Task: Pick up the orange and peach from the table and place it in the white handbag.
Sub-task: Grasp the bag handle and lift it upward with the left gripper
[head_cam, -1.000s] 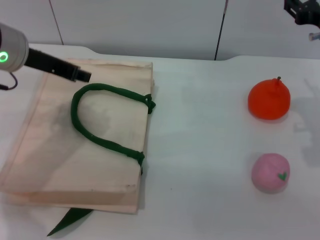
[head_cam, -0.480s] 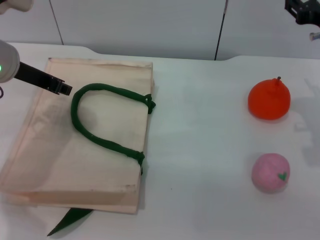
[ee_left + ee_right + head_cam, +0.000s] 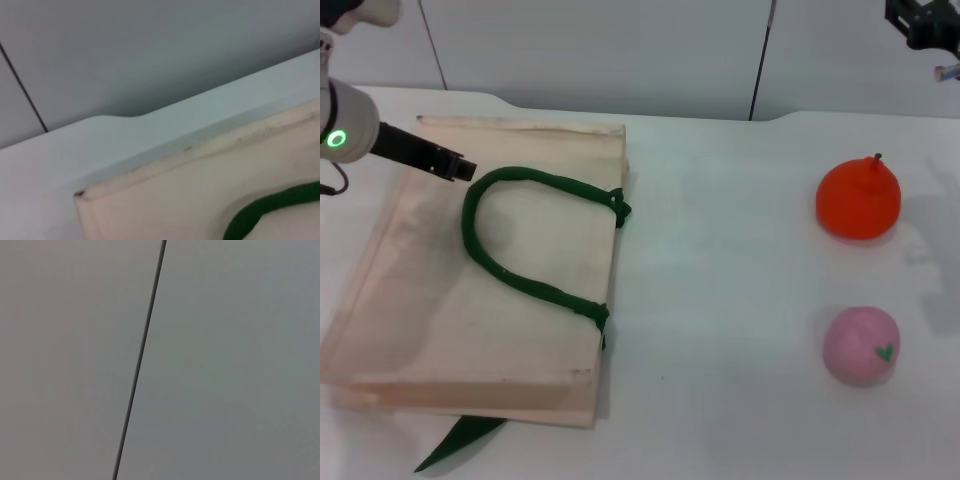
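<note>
1. White, smooth worktop [image 3: 720,300], matte; far edge curved, notched near the middle; faint grey shadows near the right-hand side.
2. Pale grey wall panels [image 3: 600,50] behind, split by thin dark vertical seams; same panels and one seam filling the right wrist view.
3. Cream fabric, white handbag [image 3: 440,300], lying flat on the left half of the worktop; dark green rope handle [image 3: 510,260] looped across its top face, a green tab poking out beneath the near edge.
4. Orange [image 3: 859,198], orange-red with dark stem up, resting on the worktop far right, well apart from the bag.
5. Peach [image 3: 861,345], pale pink with green leaf mark, nearer than the orange, same side, not touching it.
6. Left pincer [image 3: 458,168], dark, over the bag's far left corner, beside the handle's curve; holding nothing seen; opening cannot be told.
7. Right pincer [image 3: 923,25], raised at the upper right, well above the fruit; opening cannot be told.
</note>
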### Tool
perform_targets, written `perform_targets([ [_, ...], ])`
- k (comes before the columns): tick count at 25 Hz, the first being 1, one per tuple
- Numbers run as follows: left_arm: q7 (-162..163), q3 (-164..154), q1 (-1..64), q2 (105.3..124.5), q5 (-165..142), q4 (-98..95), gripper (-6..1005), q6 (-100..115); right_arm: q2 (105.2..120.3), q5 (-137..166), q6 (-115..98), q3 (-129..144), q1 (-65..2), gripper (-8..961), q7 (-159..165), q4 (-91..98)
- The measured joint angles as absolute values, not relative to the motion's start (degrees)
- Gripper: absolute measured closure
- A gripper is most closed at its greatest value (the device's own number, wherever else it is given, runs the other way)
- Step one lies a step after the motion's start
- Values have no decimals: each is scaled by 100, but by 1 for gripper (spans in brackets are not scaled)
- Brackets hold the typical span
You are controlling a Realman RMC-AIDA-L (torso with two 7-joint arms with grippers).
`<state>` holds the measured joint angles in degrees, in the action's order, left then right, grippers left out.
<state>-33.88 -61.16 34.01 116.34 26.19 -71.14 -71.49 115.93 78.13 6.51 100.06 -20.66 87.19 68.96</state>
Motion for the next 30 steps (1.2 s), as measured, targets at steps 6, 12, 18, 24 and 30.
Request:
perform_targets([
  [6, -3433, -6278, 3472, 11654, 2630, -6873, 638, -6958, 11593, 7813, 642, 10022, -2073, 224, 8719, 6928],
  [12, -3434, -6485, 3504, 11661, 2626, -6593, 640, -6761, 11592, 7813, 641, 10020, -2074, 224, 8719, 6931],
  [18, -3432, -6499, 3507, 11656, 2591, -6387, 642, -6679, 11593, 7813, 641, 10019, -2070, 224, 8725, 6935],
  [24, -3424, -6494, 3532, 11640, 2575, -6185, 644, -6543, 11593, 7813, 641, 10019, -2067, 224, 8727, 6935],
  [30, -3428, -6493, 3555, 11636, 2566, -6042, 646, -6389, 11593, 7813, 641, 10021, -2065, 223, 8725, 6945],
])
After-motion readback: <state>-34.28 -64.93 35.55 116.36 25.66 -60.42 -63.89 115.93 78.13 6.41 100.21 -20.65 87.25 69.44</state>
